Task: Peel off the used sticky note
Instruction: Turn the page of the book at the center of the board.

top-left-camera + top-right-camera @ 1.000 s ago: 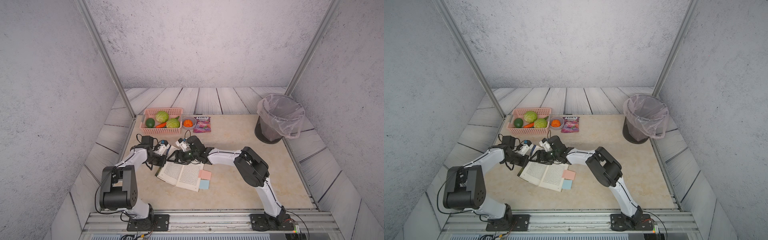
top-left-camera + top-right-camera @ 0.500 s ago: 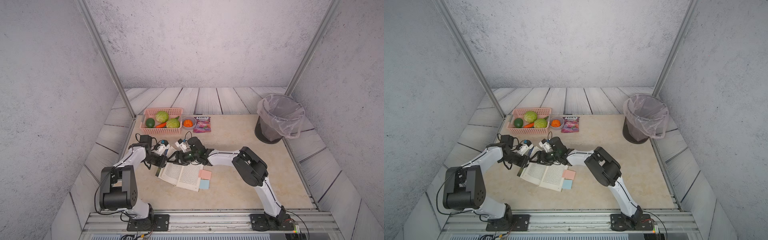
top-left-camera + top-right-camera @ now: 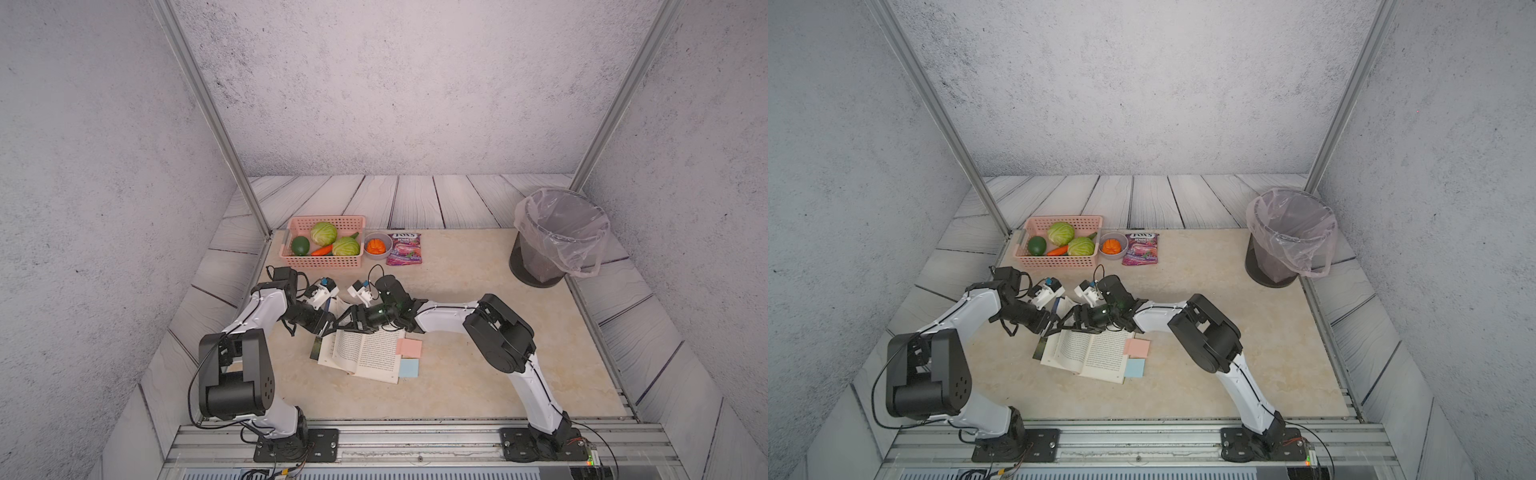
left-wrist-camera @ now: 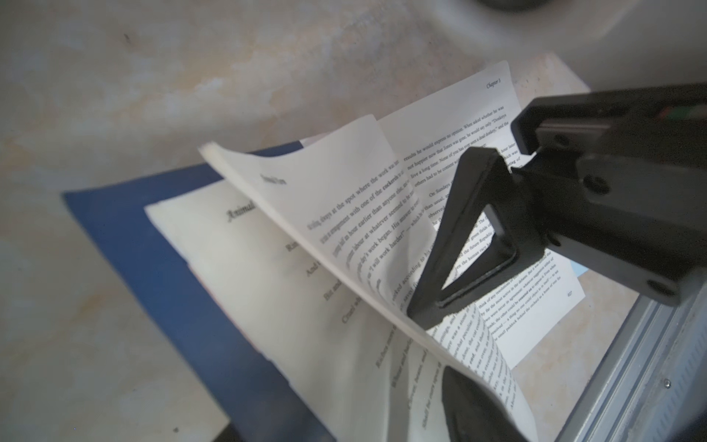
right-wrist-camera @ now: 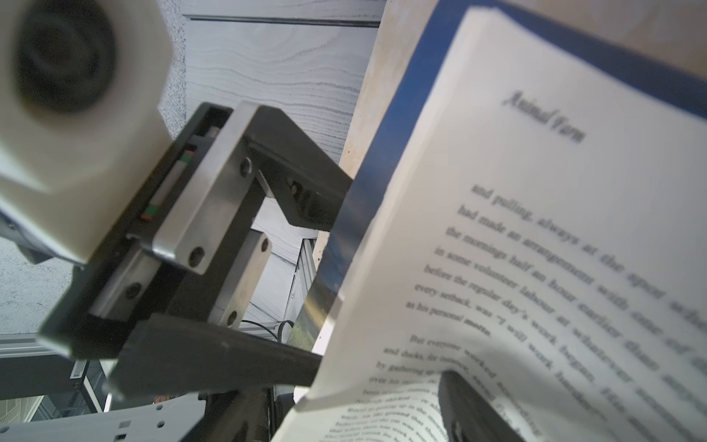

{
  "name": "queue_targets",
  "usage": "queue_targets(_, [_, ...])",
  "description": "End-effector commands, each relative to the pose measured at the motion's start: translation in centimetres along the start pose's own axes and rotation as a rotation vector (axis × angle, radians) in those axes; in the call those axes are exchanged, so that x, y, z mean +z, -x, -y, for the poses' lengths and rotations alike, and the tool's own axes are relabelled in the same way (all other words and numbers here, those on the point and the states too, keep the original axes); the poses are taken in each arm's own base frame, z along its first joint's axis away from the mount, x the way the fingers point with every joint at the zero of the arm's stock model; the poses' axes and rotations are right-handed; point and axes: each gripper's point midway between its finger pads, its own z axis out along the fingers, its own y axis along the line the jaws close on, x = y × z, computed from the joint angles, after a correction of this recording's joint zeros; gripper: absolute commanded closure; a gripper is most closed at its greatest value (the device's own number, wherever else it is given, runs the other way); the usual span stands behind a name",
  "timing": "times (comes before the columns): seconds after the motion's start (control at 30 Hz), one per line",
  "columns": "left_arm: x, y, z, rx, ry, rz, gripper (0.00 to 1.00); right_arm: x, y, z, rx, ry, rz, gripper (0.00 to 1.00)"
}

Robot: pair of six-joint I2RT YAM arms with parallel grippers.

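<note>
Both claws stand wide. L gripper (image 5: 325, 291) straddles raised left half of book (image 3: 365, 353), cover + pgs betw jaws; R gripper (image 3: 353, 322) rests one finger (image 4: 453, 229) on curling pg.

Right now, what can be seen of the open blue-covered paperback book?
The blue-covered paperback book lies open on the beige table, white printed pages up. Some pages stand lifted and curled between the left tool and the right tool. A pink sticky note and a blue sticky note protrude from its page edge.

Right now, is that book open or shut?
Open: the book lies spread, printed pages facing up, with a few leaves standing curled.
</note>
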Motion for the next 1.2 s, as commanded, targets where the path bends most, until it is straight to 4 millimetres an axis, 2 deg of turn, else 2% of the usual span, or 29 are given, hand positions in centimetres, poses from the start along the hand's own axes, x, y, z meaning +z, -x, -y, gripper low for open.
queue_targets(0.0, [-0.3,-2.0,4.0,-0.012,-0.168,-0.066,0.32,0.1,0.4,5.9,0.112,-0.139,0.068,0.22])
queue_targets(0.13, [-1.6,-2.3,2.7,0.007,-0.089,-0.072,0.32,0.2,0.3,6.3,0.122,-0.144,0.063,0.22])
queue_targets(0.27, [-3.5,-1.9,1.8,0.033,-0.005,-0.049,0.27,0.5,0.1,6.8,0.129,-0.147,0.057,0.22])
queue_targets(0.47, [-4.6,-2.1,2.3,0.089,0.03,-0.039,0.28,0.8,0.1,7.3,0.14,-0.154,0.048,0.22])
queue_targets(0.57, [-4.6,-2.1,2.6,0.094,0.037,-0.014,0.34,1.0,0.3,7.4,0.144,-0.16,0.042,0.22])
queue_targets(0.63, [-4.5,-2.1,2.8,0.107,0.048,0.011,0.42,1.1,0.3,7.5,0.146,-0.164,0.038,0.22])
queue_targets(0.77, [-3.4,-2.1,2.6,0.139,0.096,0.057,0.77,1.3,0.4,7.7,0.154,-0.167,0.036,0.22])
queue_targets(0.9, [-0.8,-2.7,1.5,0.171,0.173,0.014,0.98,1.4,0.5,7.7,0.161,-0.165,0.035,0.22])
queue_targets(1.0, [0.8,-3.1,0.6,0.197,0.25,-0.051,1.0,1.4,0.5,7.7,0.163,-0.165,0.035,0.22])
queue_targets(1.17, [2.0,-3.1,0.2,0.223,0.305,-0.118,1.0,1.2,0.5,7.4,0.161,-0.168,0.041,0.23])
